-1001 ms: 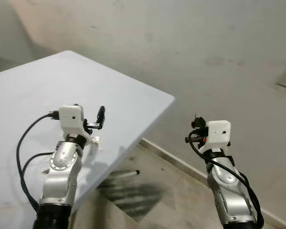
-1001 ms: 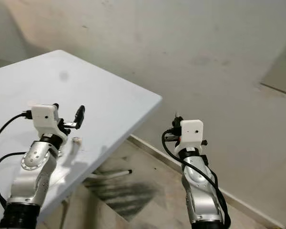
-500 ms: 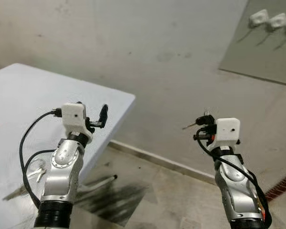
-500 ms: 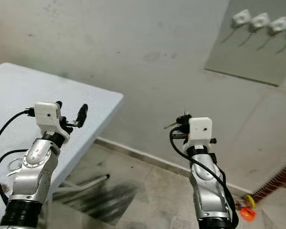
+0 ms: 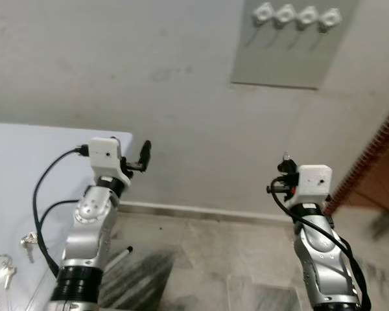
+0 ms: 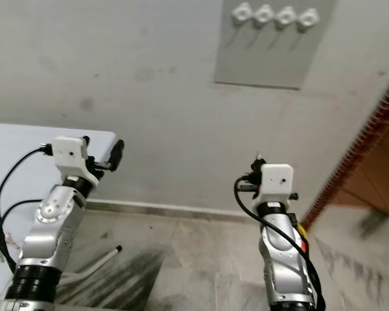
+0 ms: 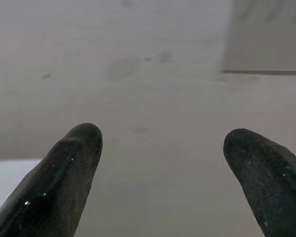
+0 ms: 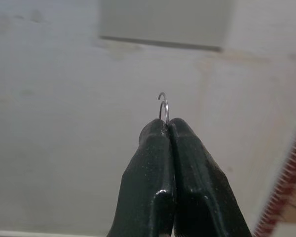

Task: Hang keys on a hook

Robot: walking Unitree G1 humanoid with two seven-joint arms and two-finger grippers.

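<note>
Facing a grey wall (image 5: 117,65), the robot has a white desk (image 5: 26,168) at its left and a grey panel (image 5: 292,45) high up carrying four white hooks (image 5: 297,16). Its left end effector (image 7: 160,163) hangs with fingers apart above the desk corner. Its right end effector (image 8: 166,126) is pressed together on the wire ring of the keys (image 8: 164,106), well below the hooks. More keys (image 5: 3,269) lie on the desk.

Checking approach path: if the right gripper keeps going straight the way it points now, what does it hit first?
Likely the bare wall, below the grey hook panel. The right gripper, shut on a key ring, points under the panel, not at the hooks. Depth is unclear.
</note>
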